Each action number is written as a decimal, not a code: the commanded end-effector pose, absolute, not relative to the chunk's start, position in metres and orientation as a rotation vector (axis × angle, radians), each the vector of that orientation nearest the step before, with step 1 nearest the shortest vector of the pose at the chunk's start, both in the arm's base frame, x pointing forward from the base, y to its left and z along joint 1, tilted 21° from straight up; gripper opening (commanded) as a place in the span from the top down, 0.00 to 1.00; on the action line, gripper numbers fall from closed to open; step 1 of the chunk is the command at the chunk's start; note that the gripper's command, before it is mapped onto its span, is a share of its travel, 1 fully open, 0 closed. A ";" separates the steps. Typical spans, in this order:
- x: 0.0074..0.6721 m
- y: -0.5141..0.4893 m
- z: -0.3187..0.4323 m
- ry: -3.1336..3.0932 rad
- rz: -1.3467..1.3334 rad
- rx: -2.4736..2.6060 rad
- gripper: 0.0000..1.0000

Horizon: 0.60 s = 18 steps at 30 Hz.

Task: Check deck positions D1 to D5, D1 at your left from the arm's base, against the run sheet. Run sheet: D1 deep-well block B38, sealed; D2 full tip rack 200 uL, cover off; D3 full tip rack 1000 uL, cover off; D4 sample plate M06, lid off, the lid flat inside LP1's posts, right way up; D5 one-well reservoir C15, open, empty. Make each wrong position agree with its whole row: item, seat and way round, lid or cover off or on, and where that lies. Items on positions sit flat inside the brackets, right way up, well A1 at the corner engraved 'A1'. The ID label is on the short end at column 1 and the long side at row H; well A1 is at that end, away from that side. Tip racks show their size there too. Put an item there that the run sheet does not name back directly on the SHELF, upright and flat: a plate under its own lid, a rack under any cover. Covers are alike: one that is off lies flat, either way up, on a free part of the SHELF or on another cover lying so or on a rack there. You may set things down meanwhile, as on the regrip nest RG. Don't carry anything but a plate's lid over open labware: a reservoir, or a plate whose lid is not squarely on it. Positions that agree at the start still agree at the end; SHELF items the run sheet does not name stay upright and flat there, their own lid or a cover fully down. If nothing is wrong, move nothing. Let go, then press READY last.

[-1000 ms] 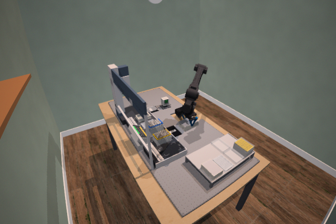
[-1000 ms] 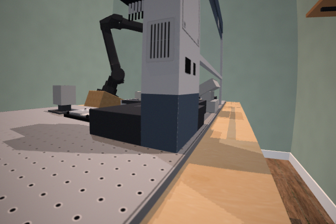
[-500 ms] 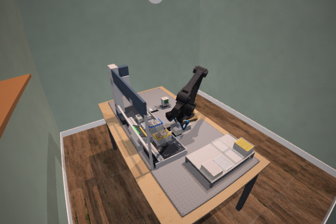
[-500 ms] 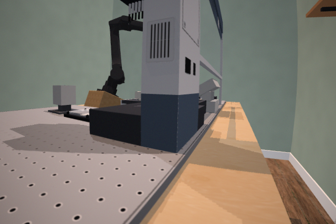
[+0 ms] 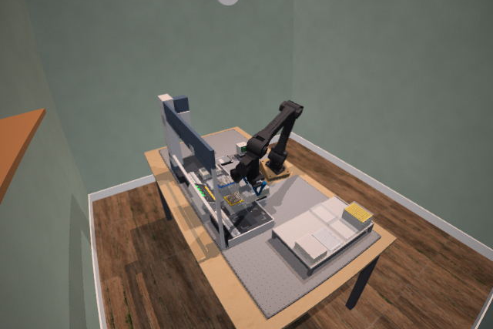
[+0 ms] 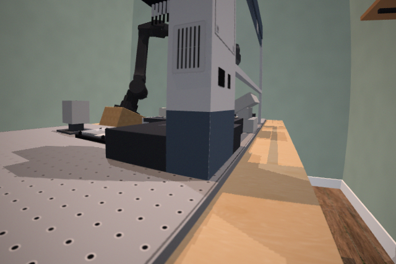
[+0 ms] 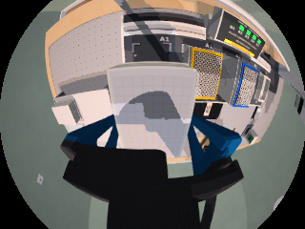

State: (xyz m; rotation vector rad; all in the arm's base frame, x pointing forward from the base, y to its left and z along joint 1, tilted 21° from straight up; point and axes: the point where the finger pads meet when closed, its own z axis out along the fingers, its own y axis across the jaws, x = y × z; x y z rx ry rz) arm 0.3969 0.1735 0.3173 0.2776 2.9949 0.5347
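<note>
From my wrist camera the gripper (image 7: pixel 154 129) is clamped on a pale grey rectangular piece (image 7: pixel 152 105) — a flat-topped cover or lid by its look, though I cannot tell which — and its blue fingers press against the two opposite sides, so the jaws stand wide with the piece filling the gap. The piece hangs level below my palm and hides whatever lies straight under it. Just beyond its far edge I see the dark deck tray (image 7: pixel 152 45), and ahead to the right of the hand sit two open tip racks side by side: a yellow-framed rack (image 7: pixel 208 74) nearer, and a blue-framed rack (image 7: pixel 250 86) past it. Further out on that side a panel with green lights (image 7: pixel 244 33) runs along the rail of the machine. In the top view the arm (image 5: pixel 274 128) reaches from its wooden base block (image 5: pixel 287 175) toward the deck, the hand sitting over the near edge of the deck close to the yellow rack (image 5: pixel 233 199). Well off behind and to the side of the hand the shelf (image 5: pixel 368 229) carries pale flat items and one rack with yellow tips (image 5: pixel 357 211). The exterior view shows only the arm's upper links behind the white gantry column (image 6: pixel 200 63); the hand is hidden there.
</note>
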 end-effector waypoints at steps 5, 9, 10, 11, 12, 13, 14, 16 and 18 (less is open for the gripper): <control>0.431 0.165 0.348 2.931 0.555 0.247 1.00; 0.430 0.163 0.366 2.882 0.571 0.230 1.00; 0.429 0.166 0.366 2.884 0.573 0.217 1.00; 0.428 0.167 0.366 2.884 0.573 0.214 1.00; 0.430 0.168 0.362 2.893 0.570 0.217 1.00; 0.433 0.168 0.356 2.905 0.565 0.226 1.00; 0.434 0.169 0.354 2.910 0.564 0.230 1.00; 0.428 0.167 0.344 2.932 0.555 0.244 1.00; 0.428 0.167 0.344 2.932 0.555 0.244 1.00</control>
